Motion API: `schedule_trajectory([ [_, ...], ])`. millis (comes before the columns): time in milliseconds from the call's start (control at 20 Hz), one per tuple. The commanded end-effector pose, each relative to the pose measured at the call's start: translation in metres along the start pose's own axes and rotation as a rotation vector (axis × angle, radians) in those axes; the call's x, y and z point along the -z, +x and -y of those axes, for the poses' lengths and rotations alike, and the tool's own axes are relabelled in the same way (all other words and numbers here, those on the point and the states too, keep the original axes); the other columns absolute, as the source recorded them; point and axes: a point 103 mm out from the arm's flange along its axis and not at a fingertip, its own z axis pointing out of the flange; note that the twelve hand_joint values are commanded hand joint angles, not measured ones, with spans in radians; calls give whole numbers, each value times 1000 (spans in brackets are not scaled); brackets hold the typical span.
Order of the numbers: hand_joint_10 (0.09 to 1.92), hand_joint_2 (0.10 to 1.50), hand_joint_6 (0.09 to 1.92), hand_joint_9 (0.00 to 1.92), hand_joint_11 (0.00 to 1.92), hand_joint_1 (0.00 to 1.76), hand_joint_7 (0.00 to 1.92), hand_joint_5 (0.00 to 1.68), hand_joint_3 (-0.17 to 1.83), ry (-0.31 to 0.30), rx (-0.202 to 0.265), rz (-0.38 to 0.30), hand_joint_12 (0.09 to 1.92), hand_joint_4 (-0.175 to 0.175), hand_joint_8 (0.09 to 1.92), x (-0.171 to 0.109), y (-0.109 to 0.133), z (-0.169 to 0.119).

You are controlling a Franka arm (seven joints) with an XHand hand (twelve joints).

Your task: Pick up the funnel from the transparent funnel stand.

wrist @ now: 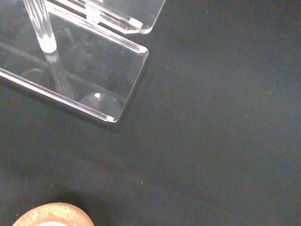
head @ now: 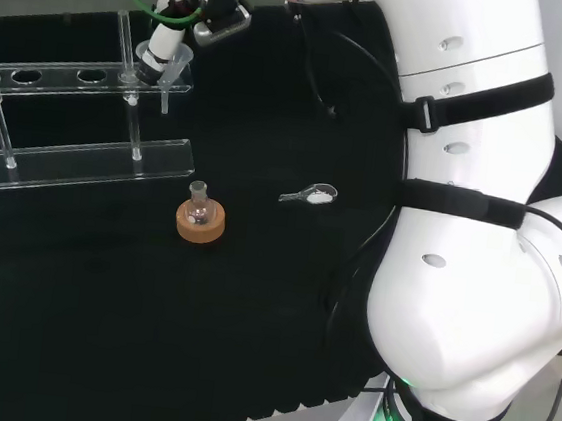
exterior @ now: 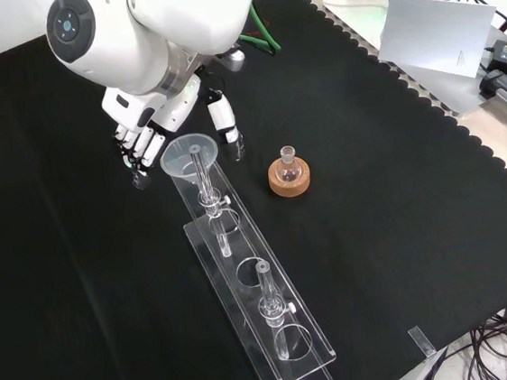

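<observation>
Front view: funnel [exterior: 190, 153] sits upright in the stand [exterior: 293, 354], mouth up, stem down; hand [exterior: 143, 133] beside it, fingers apart.

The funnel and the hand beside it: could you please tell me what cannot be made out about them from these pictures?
- Contact: in the front view the hand flanks the funnel, but the white arm link hides the palm, so touch is unclear.
- Funnel rim: in the head view a finger covers part of it.
- Small flask on the cork ring: too small to show any contents.
- Cork ring: cut off by the wrist view's edge.
</observation>
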Motion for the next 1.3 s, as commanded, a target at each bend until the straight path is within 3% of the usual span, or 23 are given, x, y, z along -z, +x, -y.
schedule_trajectory([
  [50,807,670,87,0,0,491,180,126,19,10,1,9,1043,10,617,-1,3,-1],
  [600,828,691,87,128,0,515,574,367,21,18,4,16,1045,31,531,-4,2,-1],
  [850,792,697,87,212,0,522,676,426,22,27,-4,32,1045,33,500,-2,4,-2],
  [1300,711,711,87,364,0,548,867,515,25,1,-14,-2,1070,25,462,-5,1,0],
])
